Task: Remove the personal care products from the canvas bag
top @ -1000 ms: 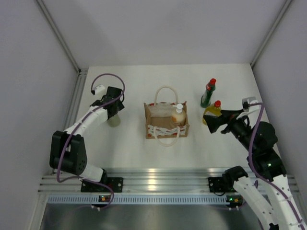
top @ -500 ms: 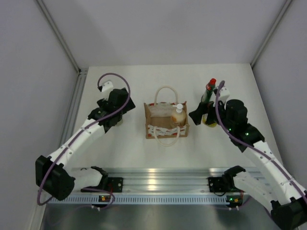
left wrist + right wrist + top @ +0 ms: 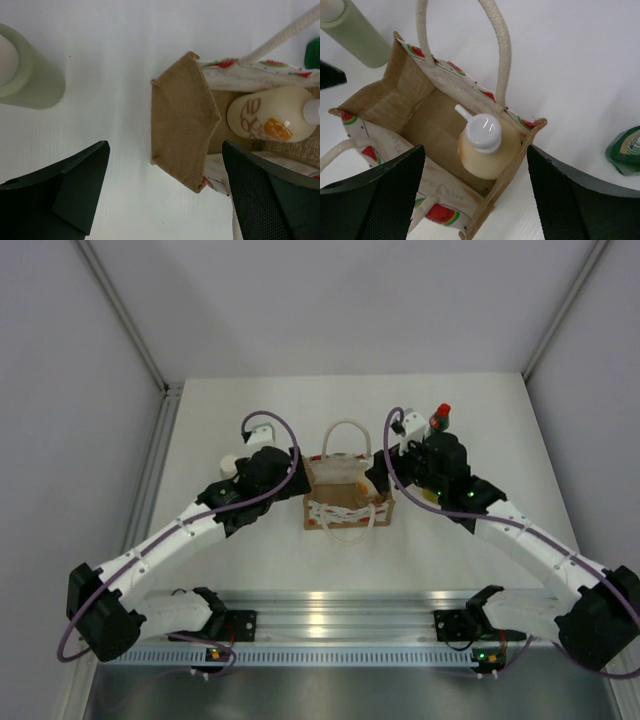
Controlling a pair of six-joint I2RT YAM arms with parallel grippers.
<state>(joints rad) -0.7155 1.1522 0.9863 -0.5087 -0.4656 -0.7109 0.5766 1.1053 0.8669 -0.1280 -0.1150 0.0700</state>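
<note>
Right pincer (image 3: 475, 165) agape, seemingly over canvas bag (image 3: 395, 95)

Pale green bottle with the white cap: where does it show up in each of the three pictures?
Top external: the pale green bottle sits left of centre, partly hidden, left of the canvas bag.
Left wrist: the bottle is in the top left corner, with the bag at right.
Right wrist: the bottle is in the top left corner, just beyond the bag.
Shared landmark: the canvas bag.
</note>
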